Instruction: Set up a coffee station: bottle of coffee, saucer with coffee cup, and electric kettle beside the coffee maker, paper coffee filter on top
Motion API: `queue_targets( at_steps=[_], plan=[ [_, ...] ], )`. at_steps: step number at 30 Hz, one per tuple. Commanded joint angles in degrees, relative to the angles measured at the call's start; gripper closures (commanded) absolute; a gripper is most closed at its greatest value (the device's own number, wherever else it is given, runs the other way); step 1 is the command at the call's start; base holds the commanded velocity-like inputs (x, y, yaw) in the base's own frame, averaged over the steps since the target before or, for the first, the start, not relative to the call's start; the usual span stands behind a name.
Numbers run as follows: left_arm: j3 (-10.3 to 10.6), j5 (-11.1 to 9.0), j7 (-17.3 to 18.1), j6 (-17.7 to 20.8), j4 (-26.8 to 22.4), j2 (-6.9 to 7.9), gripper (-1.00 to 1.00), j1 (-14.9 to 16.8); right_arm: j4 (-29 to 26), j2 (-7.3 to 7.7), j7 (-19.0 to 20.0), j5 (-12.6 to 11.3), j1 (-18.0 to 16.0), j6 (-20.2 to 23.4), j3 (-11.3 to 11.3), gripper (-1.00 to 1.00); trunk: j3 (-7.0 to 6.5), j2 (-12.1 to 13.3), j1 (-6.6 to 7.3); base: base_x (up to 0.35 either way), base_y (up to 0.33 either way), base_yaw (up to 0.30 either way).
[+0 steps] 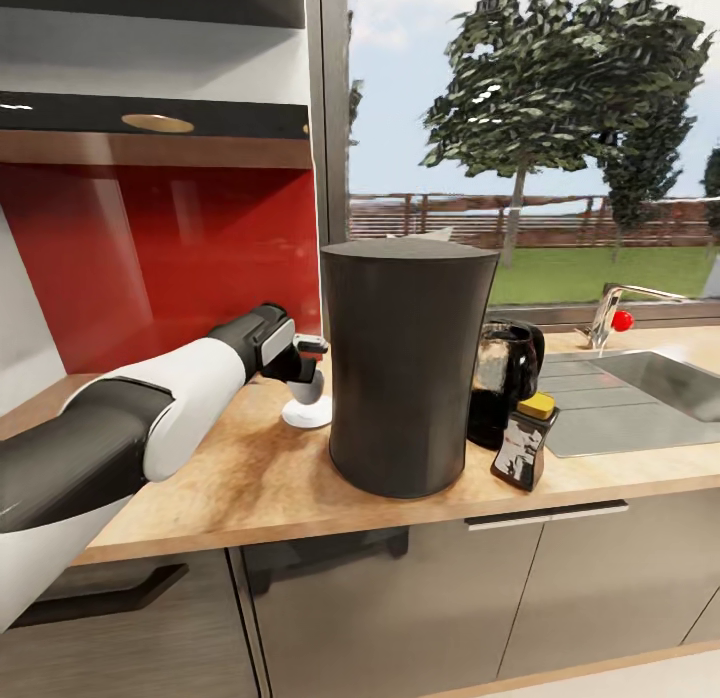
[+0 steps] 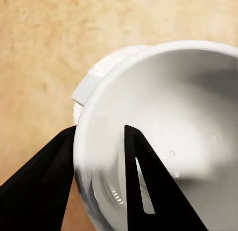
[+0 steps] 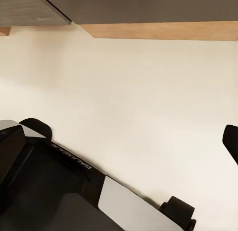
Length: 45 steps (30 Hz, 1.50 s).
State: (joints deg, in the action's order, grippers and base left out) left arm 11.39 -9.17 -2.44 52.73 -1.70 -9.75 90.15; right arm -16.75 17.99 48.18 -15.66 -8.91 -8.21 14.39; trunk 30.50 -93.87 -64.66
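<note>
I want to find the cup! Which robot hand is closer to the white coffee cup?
The left. The left gripper has its fingers astride the rim of the white coffee cup on the wooden countertop. The right gripper is down facing the pale floor, away from the cup.

Tall dark cylindrical coffee maker (image 1: 408, 366) is standing upright on the wooden worktop (image 1: 250, 478). Black glossy electric kettle (image 1: 507, 376) and yellow-capped coffee bottle (image 1: 524, 441) are standing beside it. White ceramic cup (image 1: 309, 387) (image 2: 163, 136) is sitting upright on white saucer (image 1: 306, 413).

Glossy white coffee cup (image 2: 163, 136) on matt wood-grain countertop (image 1: 250, 478).
</note>
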Motion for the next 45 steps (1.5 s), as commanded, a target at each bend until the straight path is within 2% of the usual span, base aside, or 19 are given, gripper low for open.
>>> queue_targets(
  at_steps=[1,18,45],
  plan=[
    [0.38,-0.59,-0.22,0.10,-0.06,-0.01,1.00,-0.08,0.05,0.05,-0.01,-0.33,-0.05,-0.40,0.46,-1.00,0.06,-0.03,0.00,0.108,0.000,0.000],
    [0.38,-0.59,-0.27,-0.08,-0.06,0.04,1.00,-0.24,0.05,0.04,0.03,-0.33,-0.05,-0.40,0.46,-1.00,0.14,-0.03,0.00,0.036,0.000,0.000],
    [0.38,-0.59,-0.25,-0.08,-0.06,0.05,1.00,-0.24,0.05,0.10,0.07,-0.34,-0.05,-0.40,0.46,-1.00,2.45,-0.03,0.00,0.000,0.000,0.000]
  ],
)
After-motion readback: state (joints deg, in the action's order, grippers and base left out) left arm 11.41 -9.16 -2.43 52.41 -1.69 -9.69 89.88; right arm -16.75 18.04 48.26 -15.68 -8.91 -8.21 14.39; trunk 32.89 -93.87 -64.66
